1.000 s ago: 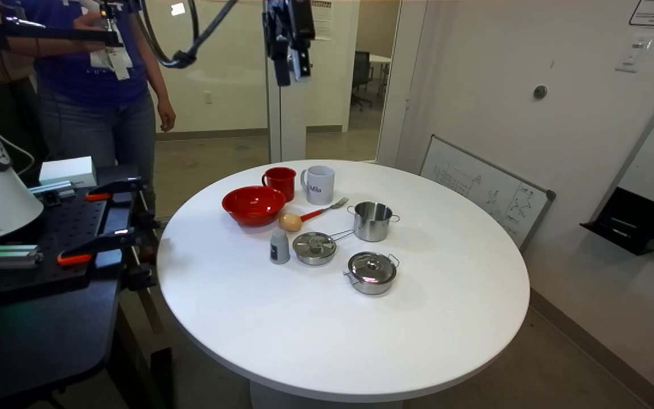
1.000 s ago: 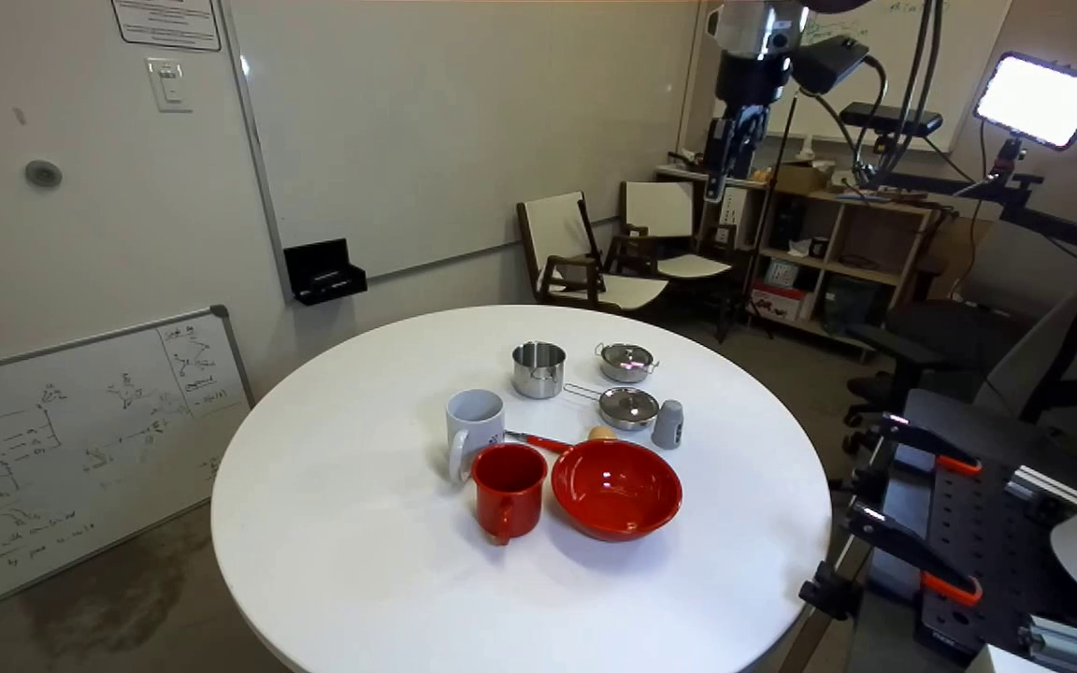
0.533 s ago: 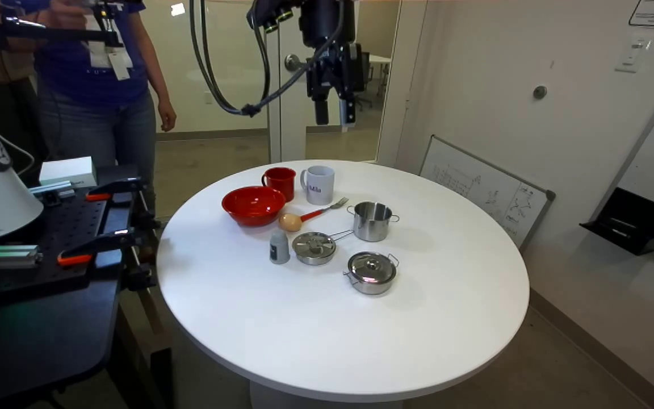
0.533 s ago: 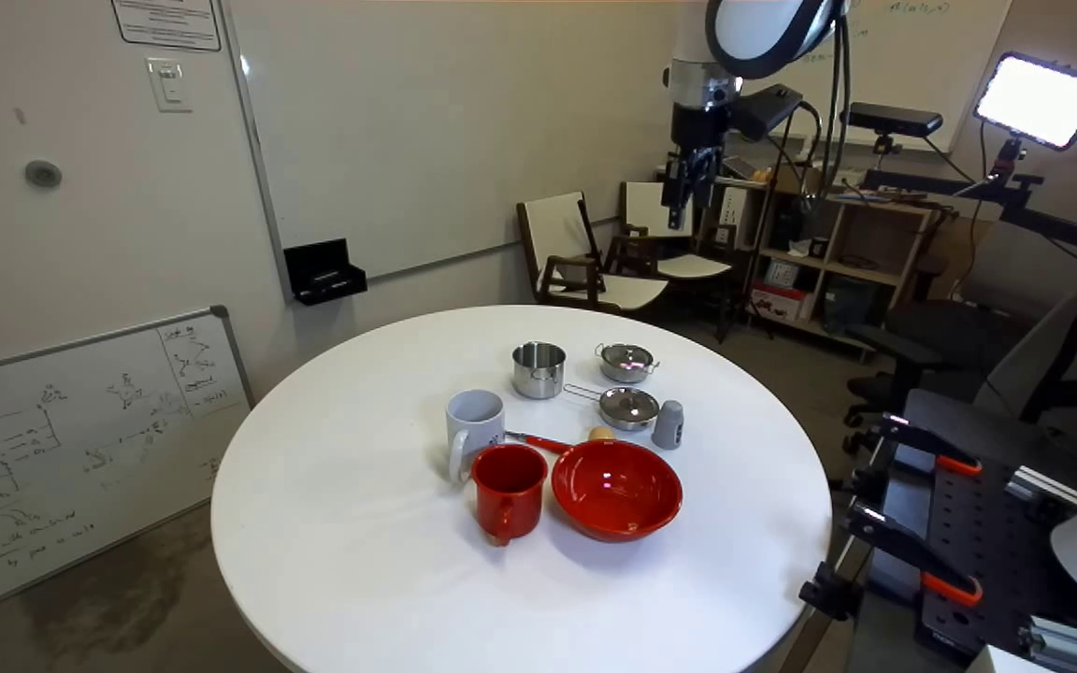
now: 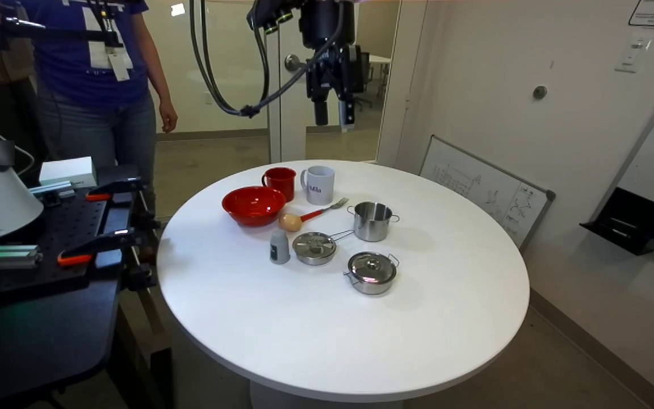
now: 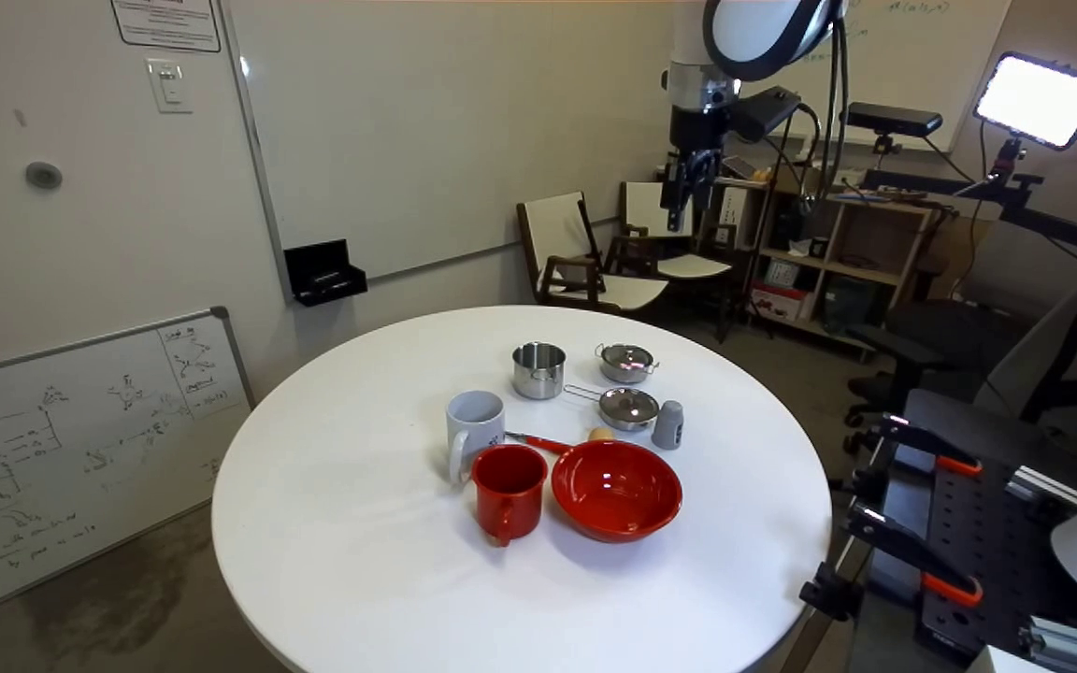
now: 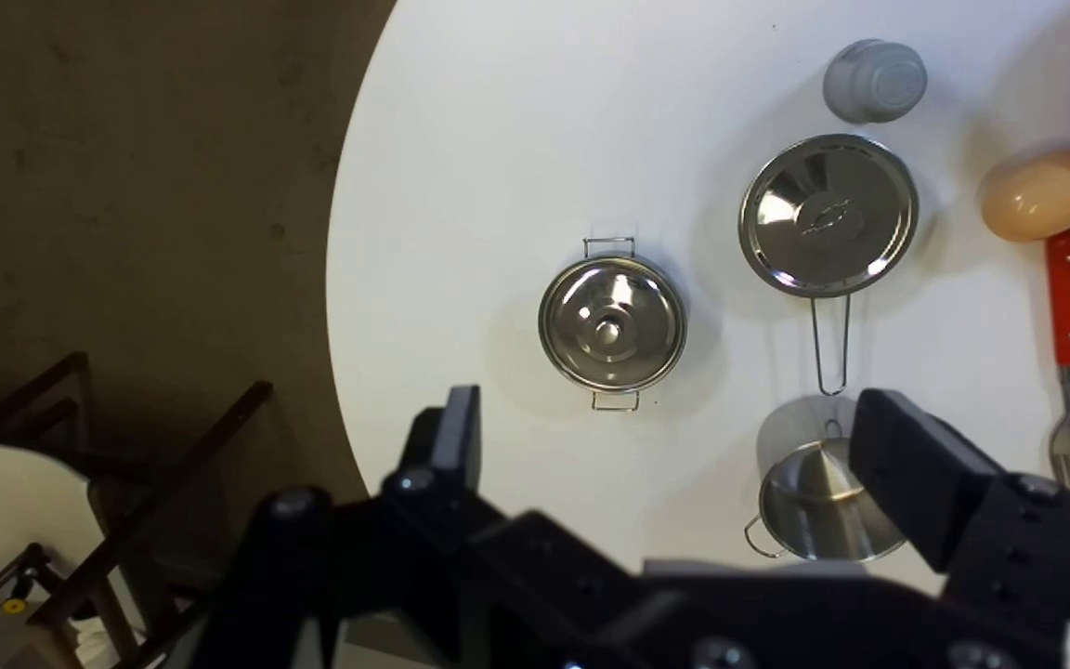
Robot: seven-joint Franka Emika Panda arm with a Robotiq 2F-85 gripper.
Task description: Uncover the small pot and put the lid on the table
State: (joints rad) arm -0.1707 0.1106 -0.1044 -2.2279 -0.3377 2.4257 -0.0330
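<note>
The small pot [image 5: 370, 286] is a squat shiny steel pot with two wire side handles, on the white round table [image 5: 304, 335]. The lid [image 5: 372, 266], a round silvery disc with a small centre knob, sits on top of it and hides the inside. In the wrist view the lid [image 7: 611, 327] shows from above, ahead of the fingers and left of the middle between them. The pot also shows at the table's far side in an exterior view [image 6: 627, 376]. My gripper [image 5: 334, 118] is open and empty, high above the table; its fingers [image 7: 668, 409] stand wide apart.
A covered shallow dish with a long wire handle [image 5: 314, 248] and a taller steel pot [image 5: 371, 222] stand near the small pot. Around them are a grey shaker [image 5: 279, 247], an egg [image 5: 290, 222], a fork [image 5: 318, 213], a red bowl [image 5: 254, 207] and two mugs [image 6: 509, 495].
Between one second and half a second ago my gripper moved out over the table and lower. Since then it has hardly moved. The tableware stays in place.
</note>
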